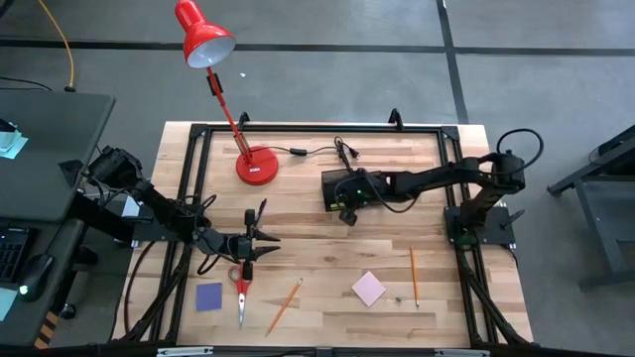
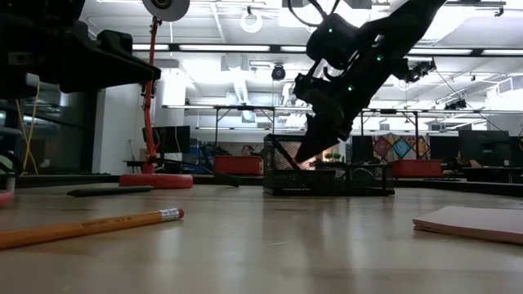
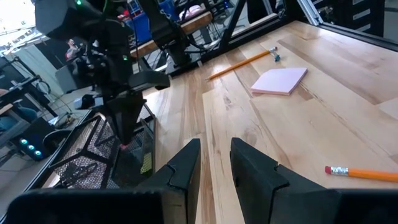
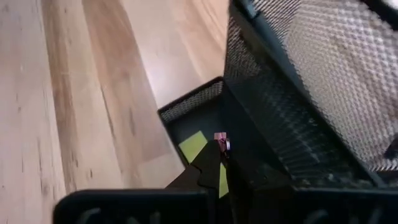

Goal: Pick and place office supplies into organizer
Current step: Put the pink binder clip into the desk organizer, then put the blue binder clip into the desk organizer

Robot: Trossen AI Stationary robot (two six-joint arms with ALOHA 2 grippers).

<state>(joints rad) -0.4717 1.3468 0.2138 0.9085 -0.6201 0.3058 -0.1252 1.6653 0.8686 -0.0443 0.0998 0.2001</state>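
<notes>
The organizer (image 1: 332,183), a black mesh tray, stands mid-table toward the far side. My right gripper (image 1: 347,212) hangs over its near compartment (image 4: 193,106), shut on a small pink piece with a bit of metal. A yellow piece (image 4: 194,146) lies on that compartment's floor. My left gripper (image 1: 273,239) waits at the left, open with nothing between its fingers (image 3: 186,163). On the table lie red-handled scissors (image 1: 241,288), a blue pad (image 1: 208,297), a pink pad (image 1: 368,288), two pencils (image 1: 285,305) (image 1: 414,276) and a black pen (image 2: 110,191). My right gripper pinches the small pink piece between its two shut fingers, and the piece pokes out past the fingertips. The fingers slant down from the table's right side. The pink piece hangs over the organizer's compartment.
A red desk lamp stands on its round base (image 1: 257,166) at the far left, its cord (image 1: 317,151) running along the far side behind the organizer. A tiny dark piece (image 1: 399,297) lies beside the pink pad. Bare wood lies between the organizer and the near supplies.
</notes>
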